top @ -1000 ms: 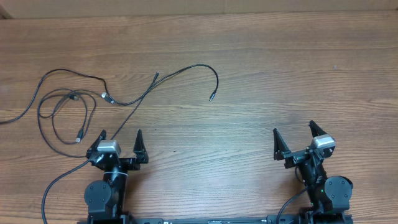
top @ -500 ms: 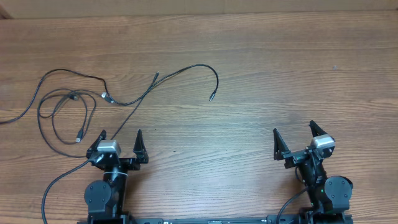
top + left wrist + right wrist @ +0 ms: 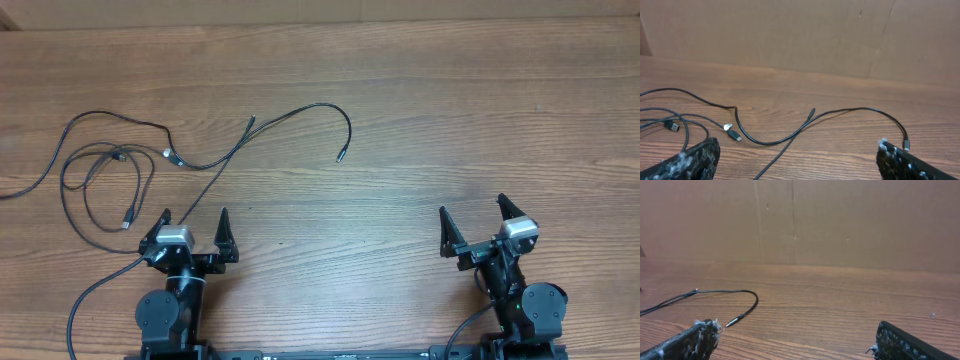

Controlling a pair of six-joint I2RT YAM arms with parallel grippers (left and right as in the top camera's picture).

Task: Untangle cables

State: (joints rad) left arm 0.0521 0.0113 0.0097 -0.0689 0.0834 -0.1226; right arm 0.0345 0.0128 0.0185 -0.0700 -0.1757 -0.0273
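Overhead, at six o'clock, the left gripper (image 3: 193,225) and right gripper (image 3: 472,218) both gape wide and empty. The cables (image 3: 166,153) lie looped at ten o'clock, with one plug tip (image 3: 339,157) trailing toward centre. Untangling looks unstarted; next, the left arm likely reaches for a loose end.

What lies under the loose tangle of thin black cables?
Only the brown wooden table shows beneath the thin black cables, which lie flat on it. Where cords cross, the lower one is covered.
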